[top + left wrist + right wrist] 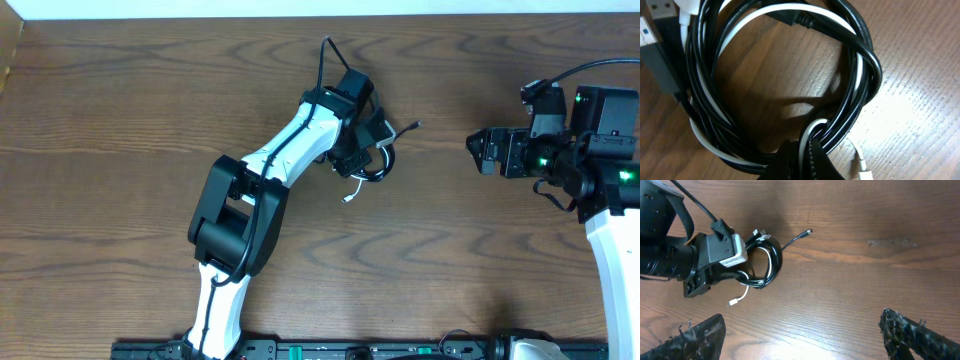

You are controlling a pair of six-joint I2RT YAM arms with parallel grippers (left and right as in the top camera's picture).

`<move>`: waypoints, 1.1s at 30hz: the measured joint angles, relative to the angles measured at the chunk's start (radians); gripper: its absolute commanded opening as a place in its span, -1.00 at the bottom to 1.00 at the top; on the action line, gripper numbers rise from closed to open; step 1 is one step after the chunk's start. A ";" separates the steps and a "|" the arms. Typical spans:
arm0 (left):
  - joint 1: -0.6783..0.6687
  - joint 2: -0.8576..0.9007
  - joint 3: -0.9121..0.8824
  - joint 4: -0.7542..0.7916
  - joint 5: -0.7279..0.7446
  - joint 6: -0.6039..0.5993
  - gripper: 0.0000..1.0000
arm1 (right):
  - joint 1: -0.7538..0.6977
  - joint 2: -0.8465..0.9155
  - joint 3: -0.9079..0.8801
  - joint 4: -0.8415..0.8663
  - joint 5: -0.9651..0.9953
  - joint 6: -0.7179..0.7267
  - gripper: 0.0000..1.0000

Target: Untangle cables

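Left claw pinching coiled cables (black, white intertwined); right claw spread, apart.

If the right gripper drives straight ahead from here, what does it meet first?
Only bare table lies directly ahead, then probably the loose black plug end, which sits in front of the bundle the left gripper is shut on. The right gripper is well above the table, so it would pass above the plug.

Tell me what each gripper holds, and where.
The left gripper pinches the cables, black and white strands together, at one side of the coil. The right gripper is open, holding nothing.
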 measured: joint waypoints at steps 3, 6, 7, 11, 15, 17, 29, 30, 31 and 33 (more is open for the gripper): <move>-0.001 -0.008 0.000 0.000 -0.029 -0.083 -0.85 | 0.000 0.000 0.000 0.001 0.000 0.000 0.89; 0.000 -0.052 0.000 0.002 -0.053 -0.192 -0.85 | 0.000 0.000 0.000 0.012 -0.003 0.014 0.83; 0.000 -0.073 0.000 0.003 -0.058 -0.223 -0.85 | 0.000 0.000 0.000 0.016 -0.005 0.022 0.80; 0.000 -0.227 0.001 0.011 -0.066 -0.384 -0.85 | 0.001 0.000 0.000 0.035 -0.018 0.090 0.73; 0.000 -0.374 0.017 0.012 -0.064 -0.524 -0.85 | 0.011 0.002 0.000 0.062 -0.023 0.198 0.72; 0.000 -0.422 0.024 0.011 -0.064 -0.578 -0.85 | 0.025 0.011 0.000 0.080 -0.032 0.252 0.72; 0.000 -0.435 0.026 -0.034 -0.053 -0.666 -0.85 | 0.201 0.170 0.002 0.266 -0.147 0.480 0.70; 0.000 -0.435 0.026 -0.034 -0.053 -0.667 -0.85 | 0.217 0.187 0.002 0.283 -0.151 0.504 0.70; 0.000 -0.435 0.026 -0.034 -0.053 -0.667 -0.85 | 0.231 0.203 0.002 0.300 -0.154 0.526 0.70; 0.000 -0.435 0.026 -0.035 -0.053 -0.667 -0.85 | 0.261 0.238 0.002 0.343 -0.158 0.570 0.69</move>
